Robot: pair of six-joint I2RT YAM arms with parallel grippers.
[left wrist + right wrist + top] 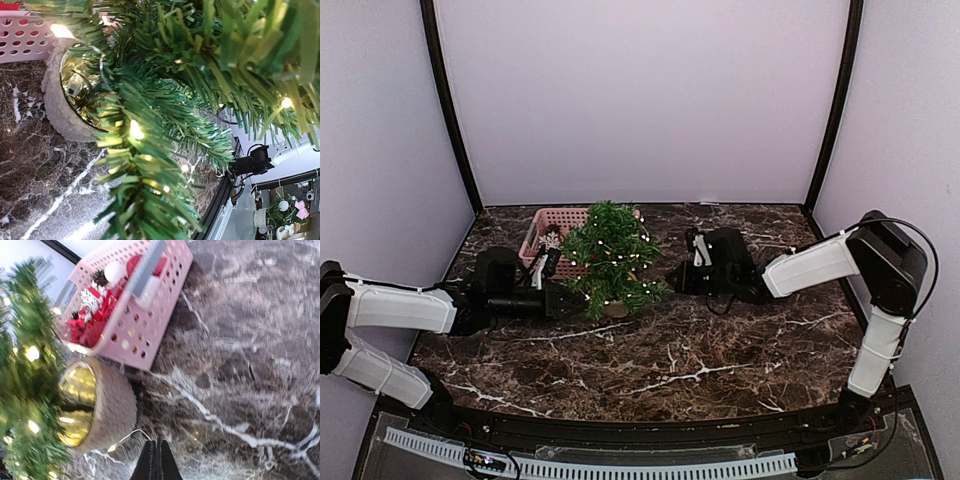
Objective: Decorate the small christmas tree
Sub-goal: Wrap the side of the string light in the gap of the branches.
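Observation:
The small christmas tree (608, 256) stands in its tan pot (617, 308) at mid-table, with lit fairy lights strung over it. My left gripper (563, 297) is pushed into the tree's lower left branches. In the left wrist view the needles (150, 165) cover its fingers, and the pot (57, 107) lies beyond. My right gripper (156, 460) is shut low over the marble, to the right of the pot (112, 407). A thin light wire (125, 436) runs from the tree's base into its tips.
A pink perforated basket (552, 232) stands just behind and left of the tree, holding red and white ornaments (92, 305). Marble tabletop (720, 350) stretches in front. Booth walls and black posts close in the back and sides.

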